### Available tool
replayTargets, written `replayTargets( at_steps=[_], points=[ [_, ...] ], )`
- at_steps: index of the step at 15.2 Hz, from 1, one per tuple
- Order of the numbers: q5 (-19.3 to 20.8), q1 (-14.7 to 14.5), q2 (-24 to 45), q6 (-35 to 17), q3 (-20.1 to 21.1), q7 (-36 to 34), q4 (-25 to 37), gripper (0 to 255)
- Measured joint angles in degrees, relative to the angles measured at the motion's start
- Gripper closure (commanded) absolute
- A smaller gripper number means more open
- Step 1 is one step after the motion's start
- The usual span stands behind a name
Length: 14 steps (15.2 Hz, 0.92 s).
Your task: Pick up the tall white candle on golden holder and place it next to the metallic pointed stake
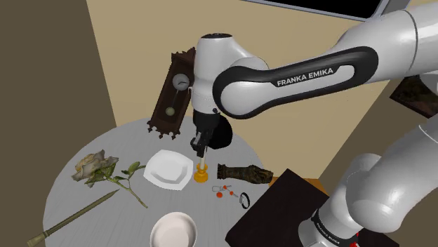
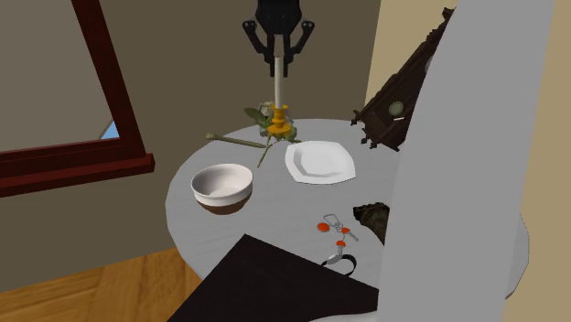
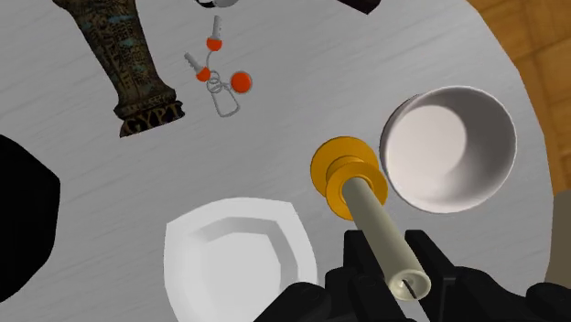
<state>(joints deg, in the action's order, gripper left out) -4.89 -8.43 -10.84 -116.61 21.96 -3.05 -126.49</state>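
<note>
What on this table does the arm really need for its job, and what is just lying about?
For the job: candle on its golden holder, gripper clasping it, pointed stake.

Just lying about: white plate, bowl, clock, dried rose, dark carved column, orange-beaded trinket.

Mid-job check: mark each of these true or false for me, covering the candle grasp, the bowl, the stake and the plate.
1. The pincer clasps the candle near its top. True.
2. The bowl is upside down. False: it stands open side up.
3. The stake lies against the golden holder. False: it lies apart, past the plate and the rose.
4. The white plate lies beside the holder. True.
</note>
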Motion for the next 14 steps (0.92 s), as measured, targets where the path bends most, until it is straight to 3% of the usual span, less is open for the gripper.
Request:
replayTargets(
  at_steps=[7,14],
  points=[
    [7.01,-0.36,16.59,3.21,1.65,-5.25,18.61,255],
    [14.07,-5.07,34.64,10.28,1.32,-9.59,42.36,255]
  ],
)
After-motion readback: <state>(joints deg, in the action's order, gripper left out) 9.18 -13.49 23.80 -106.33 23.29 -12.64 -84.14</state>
